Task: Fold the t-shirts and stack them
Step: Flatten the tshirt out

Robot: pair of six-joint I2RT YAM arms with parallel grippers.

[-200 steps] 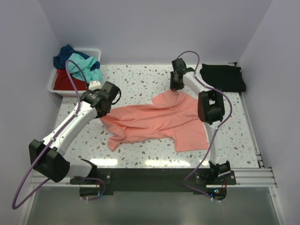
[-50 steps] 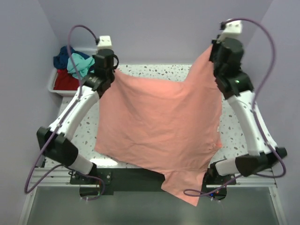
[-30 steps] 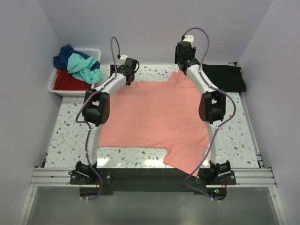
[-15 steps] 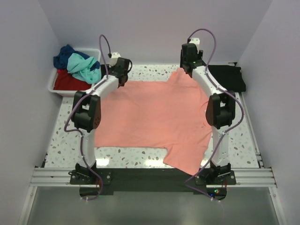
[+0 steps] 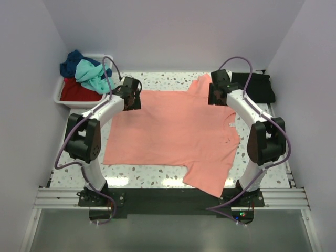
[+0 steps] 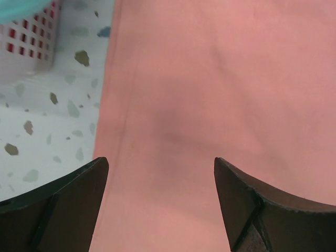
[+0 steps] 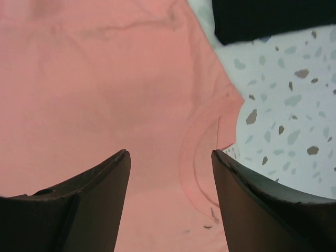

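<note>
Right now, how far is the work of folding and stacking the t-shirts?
Done: the black shirt looks folded at the far right corner. In hand: the salmon-pink shirt is spread flat on the table, not yet folded; both pairs of jaws stand open above its far edge. Left: the teal, navy and red shirts sit crumpled in the white bin.

Plain salmon-pink t-shirt; black t-shirt; white bin; white table speckled grey.

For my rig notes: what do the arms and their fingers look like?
The left arm and right arm are white tubes with bulky black joint housings. A purple cable loops along each. The fingers are black, wedge-shaped, tapering toward the tips.
</note>
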